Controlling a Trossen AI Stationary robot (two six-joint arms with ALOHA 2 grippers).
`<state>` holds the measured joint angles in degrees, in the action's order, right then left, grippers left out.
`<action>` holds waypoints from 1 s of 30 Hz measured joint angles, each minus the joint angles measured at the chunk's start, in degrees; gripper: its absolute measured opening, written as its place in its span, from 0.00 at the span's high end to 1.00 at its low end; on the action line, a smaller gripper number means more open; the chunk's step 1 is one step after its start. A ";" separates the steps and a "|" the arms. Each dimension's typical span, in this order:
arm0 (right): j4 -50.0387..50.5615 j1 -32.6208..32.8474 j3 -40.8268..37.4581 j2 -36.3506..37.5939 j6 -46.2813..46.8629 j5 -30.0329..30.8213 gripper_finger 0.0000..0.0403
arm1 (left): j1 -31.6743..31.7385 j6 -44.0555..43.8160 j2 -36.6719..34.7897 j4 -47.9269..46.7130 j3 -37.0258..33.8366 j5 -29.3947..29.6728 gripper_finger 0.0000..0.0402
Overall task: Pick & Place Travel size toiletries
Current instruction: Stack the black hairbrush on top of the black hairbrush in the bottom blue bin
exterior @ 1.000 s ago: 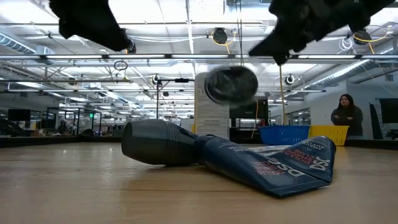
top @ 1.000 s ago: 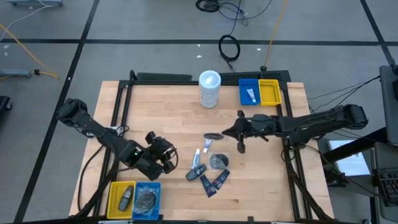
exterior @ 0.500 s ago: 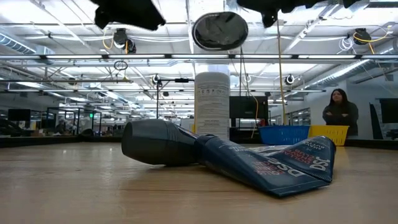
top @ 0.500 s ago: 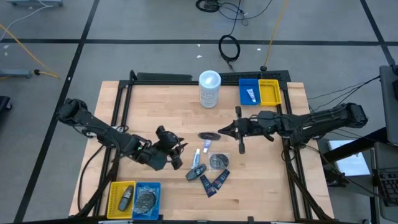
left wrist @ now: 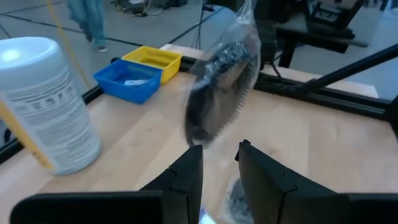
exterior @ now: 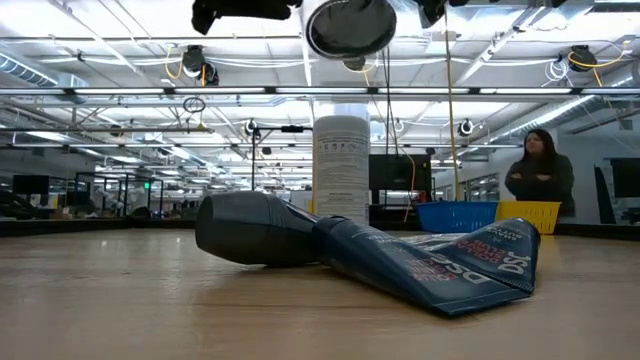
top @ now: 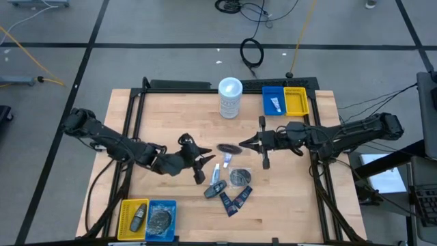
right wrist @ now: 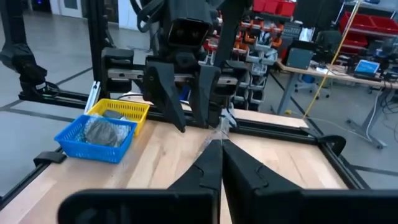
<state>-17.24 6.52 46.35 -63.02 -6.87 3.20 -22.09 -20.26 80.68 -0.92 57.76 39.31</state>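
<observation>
We are in a big open lab or workshop hall: a wooden table (top: 205, 116) stands on grey floor marked with dark tape, cables (top: 251, 51) trail across it, and ceiling trusses (exterior: 120, 92), lamps and workbenches (right wrist: 323, 71) stretch behind.

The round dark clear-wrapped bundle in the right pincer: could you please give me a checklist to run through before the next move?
1. Right pincer shut on the wrap of the round dark clear-wrapped bundle: ok.
2. Bundle lifted off the wooden table: ok.
3. Left pincer open and facing the bundle: ok.
4. Left pincer around the bundle: not ok, it is short of it.
5. Blue mesh bin near the left arm has room, one similar bundle inside: ok.
6. Grip firm enough for a handover: cannot tell.
</observation>
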 joint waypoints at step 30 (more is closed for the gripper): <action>-3.81 -0.02 0.00 0.00 -1.80 -0.22 1.00 | 11.32 10.77 3.69 16.03 -0.02 -31.83 0.86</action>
<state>-21.06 6.50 46.35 -63.02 -8.67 2.98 -10.76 -9.48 84.37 15.11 57.74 7.48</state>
